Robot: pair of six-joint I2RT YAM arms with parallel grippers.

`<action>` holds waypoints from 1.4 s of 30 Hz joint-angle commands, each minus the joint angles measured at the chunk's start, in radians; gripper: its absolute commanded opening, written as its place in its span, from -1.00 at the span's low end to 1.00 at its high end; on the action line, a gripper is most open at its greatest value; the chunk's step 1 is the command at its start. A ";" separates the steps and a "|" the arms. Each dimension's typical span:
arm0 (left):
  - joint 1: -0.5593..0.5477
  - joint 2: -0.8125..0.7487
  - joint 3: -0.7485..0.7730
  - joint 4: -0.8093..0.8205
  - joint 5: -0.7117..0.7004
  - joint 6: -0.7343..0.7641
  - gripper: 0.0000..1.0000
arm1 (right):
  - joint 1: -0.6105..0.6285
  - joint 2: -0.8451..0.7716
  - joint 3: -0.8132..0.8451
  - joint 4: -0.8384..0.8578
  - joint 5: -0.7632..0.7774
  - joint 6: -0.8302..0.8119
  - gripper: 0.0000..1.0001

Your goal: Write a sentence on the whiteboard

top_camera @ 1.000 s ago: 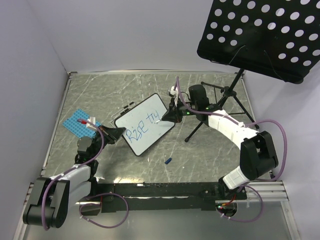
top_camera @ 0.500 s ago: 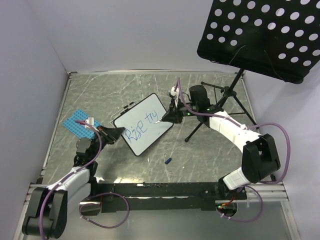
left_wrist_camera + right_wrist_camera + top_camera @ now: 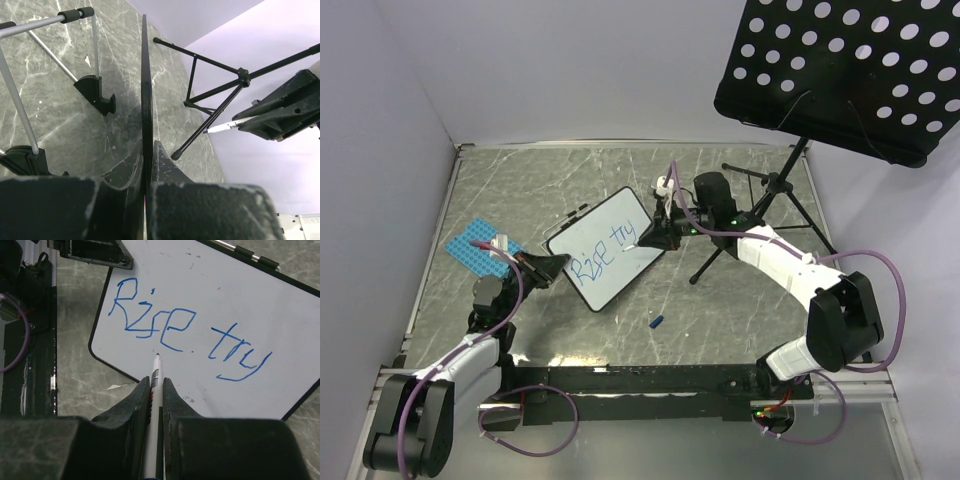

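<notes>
The whiteboard [image 3: 608, 249] lies tilted at the table's middle, black-framed, with blue handwriting "Rise try" [image 3: 605, 254] on it. In the right wrist view the writing [image 3: 190, 335] fills one line across the board [image 3: 280, 315]. My right gripper [image 3: 648, 238] is shut on a white marker [image 3: 156, 374]; its tip hovers just below "Rise". My left gripper [image 3: 560, 266] is shut on the board's near-left edge. In the left wrist view the board shows edge-on as a thin black line [image 3: 145, 85] between my fingers [image 3: 165, 162].
A black perforated music-stand tray [image 3: 840, 70] stands on a tripod [image 3: 760, 215] at the back right. A blue studded plate [image 3: 475, 248] lies at the left. A small blue marker cap [image 3: 657, 322] lies on the table near the front. Grey walls enclose the table.
My right gripper has risen slightly with the marker. The board and my left gripper have stayed put.
</notes>
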 commanded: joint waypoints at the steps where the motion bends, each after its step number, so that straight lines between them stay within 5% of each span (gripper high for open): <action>1: -0.010 -0.013 -0.092 0.093 -0.020 -0.018 -0.98 | 0.036 -0.036 0.004 0.014 -0.020 -0.027 -1.00; 42: -0.034 0.088 -0.103 0.188 -0.026 0.010 -0.98 | 0.066 0.021 -0.028 -0.003 -0.070 -0.069 -1.00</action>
